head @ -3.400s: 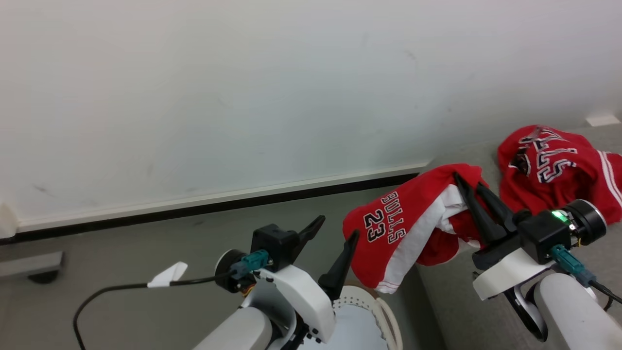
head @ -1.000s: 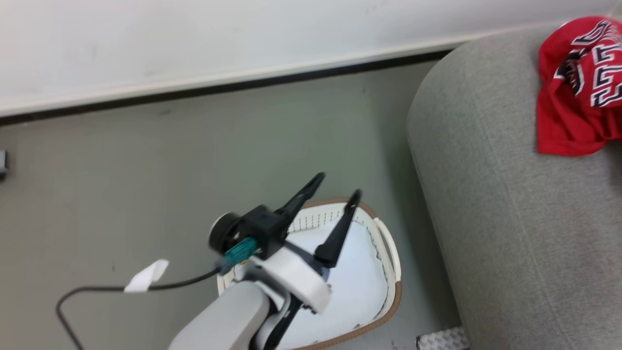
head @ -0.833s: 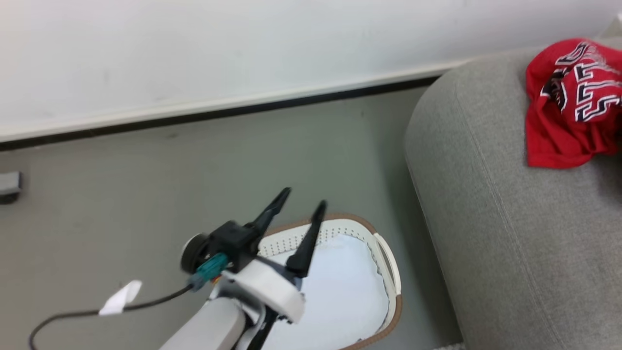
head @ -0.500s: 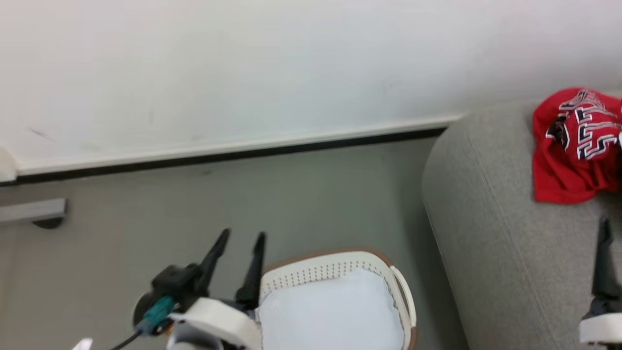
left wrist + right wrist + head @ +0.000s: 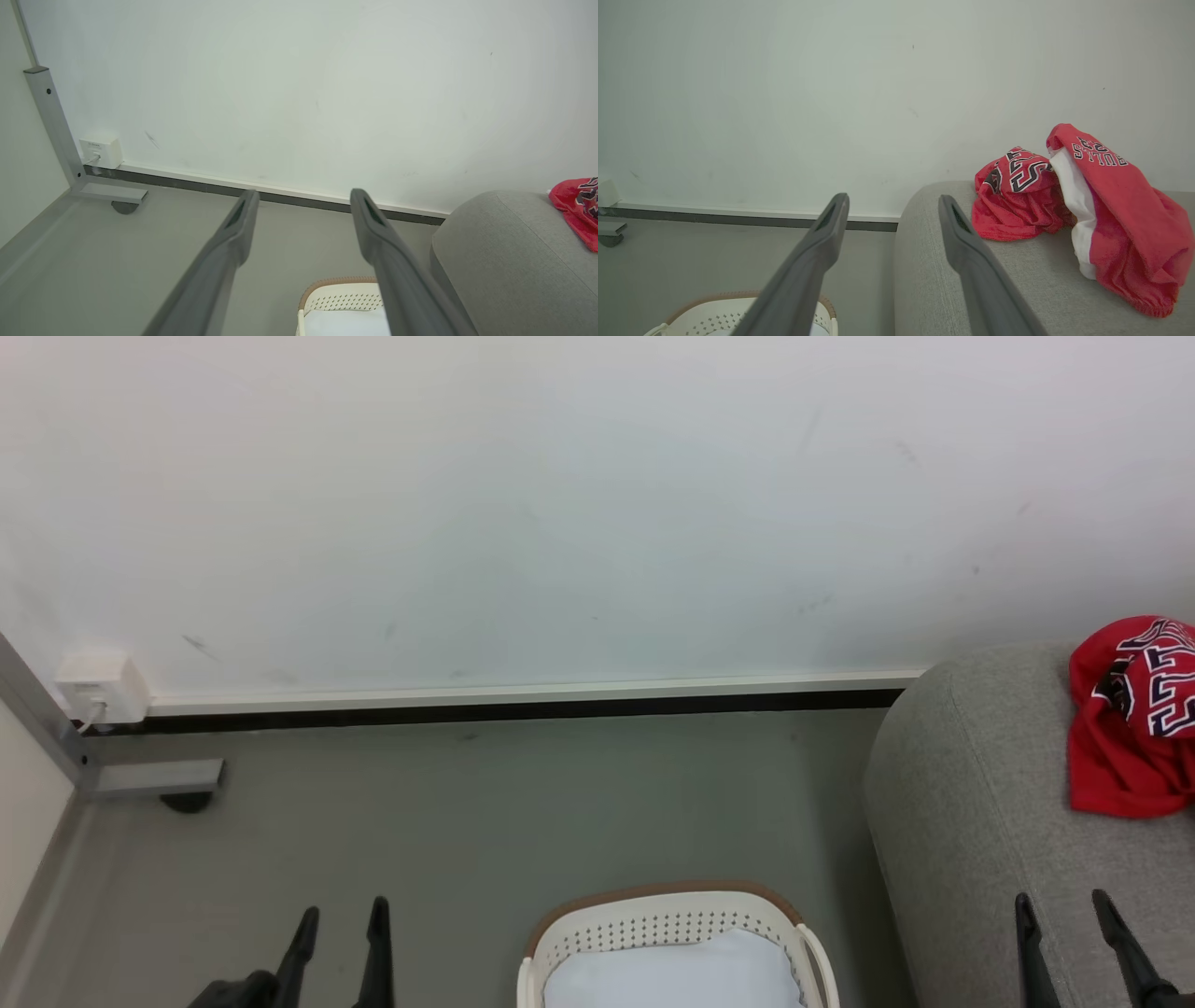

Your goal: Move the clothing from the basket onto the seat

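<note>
Two red garments lie on the grey sofa (image 5: 934, 270). One is a jersey with block letters (image 5: 1017, 196) and beside it lies a red piece with a white hem (image 5: 1120, 219). The head view catches the jersey (image 5: 1130, 728) on the sofa (image 5: 962, 803) at the right edge. The cream basket (image 5: 667, 933) stands on the floor beside the sofa arm, with a pale white inside and nothing red showing. My left gripper (image 5: 341, 933) is open and empty at the lower left, left of the basket (image 5: 343, 298). My right gripper (image 5: 1062, 915) is open and empty over the sofa arm.
A white wall with a dark baseboard runs across the back. A grey metal frame leg on a caster (image 5: 159, 779) and a white socket box (image 5: 98, 686) sit at the far left. Bare grey floor (image 5: 523, 803) lies between the frame and the sofa.
The head camera has swung upward, shifting the whole picture. The right gripper has let go of the white-hemmed garment, which now lies on the sofa. Both grippers have drawn back to the bottom edge.
</note>
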You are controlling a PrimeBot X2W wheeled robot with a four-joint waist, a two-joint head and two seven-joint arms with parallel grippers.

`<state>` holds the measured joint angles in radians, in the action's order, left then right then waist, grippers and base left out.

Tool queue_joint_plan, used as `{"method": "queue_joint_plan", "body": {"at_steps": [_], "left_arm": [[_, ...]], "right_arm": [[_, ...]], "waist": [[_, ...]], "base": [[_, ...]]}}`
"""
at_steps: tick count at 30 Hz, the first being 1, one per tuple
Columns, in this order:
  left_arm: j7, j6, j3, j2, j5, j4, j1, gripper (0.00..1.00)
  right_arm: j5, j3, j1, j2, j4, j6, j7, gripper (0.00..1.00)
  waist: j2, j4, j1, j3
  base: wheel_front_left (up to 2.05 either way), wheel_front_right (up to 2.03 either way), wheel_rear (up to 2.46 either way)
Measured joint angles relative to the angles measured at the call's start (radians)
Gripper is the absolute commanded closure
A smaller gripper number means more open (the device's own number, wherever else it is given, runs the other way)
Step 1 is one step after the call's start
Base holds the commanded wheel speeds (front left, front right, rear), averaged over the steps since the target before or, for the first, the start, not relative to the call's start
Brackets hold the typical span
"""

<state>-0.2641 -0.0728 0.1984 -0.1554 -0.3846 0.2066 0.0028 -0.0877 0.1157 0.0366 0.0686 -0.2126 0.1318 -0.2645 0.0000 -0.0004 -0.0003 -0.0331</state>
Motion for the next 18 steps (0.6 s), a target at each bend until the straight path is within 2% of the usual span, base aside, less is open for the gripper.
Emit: {"method": "queue_joint_plan", "body": {"at_steps": [4, 12, 18], "left_arm": [[0.000, 0.033, -0.065, 0.031, 0.045, 0.011, 0.033, 0.00], [0.000, 0.117, -0.125, 0.076, 0.111, 0.031, 0.048, 0.00], [0.000, 0.148, -0.155, 0.092, 0.137, 0.044, 0.048, 0.00]], "right_arm": [[0.007, -0.024, 0.015, -0.010, -0.018, 0.000, 0.000, 0.00], [0.005, -0.038, 0.046, -0.016, -0.050, 0.000, 0.000, 0.00], [-0.016, -0.048, 0.049, -0.017, -0.063, 0.000, 0.000, 0.00]], "waist": [[0.0000, 0.014, 0.0001, -0.015], [0.0000, 0.037, 0.0001, -0.035], [0.0001, 0.041, 0.0002, -0.040]], "base": [[0.00, 0.00, 0.00], [0.00, 0.00, 0.00], [0.00, 0.00, 0.00]]}}
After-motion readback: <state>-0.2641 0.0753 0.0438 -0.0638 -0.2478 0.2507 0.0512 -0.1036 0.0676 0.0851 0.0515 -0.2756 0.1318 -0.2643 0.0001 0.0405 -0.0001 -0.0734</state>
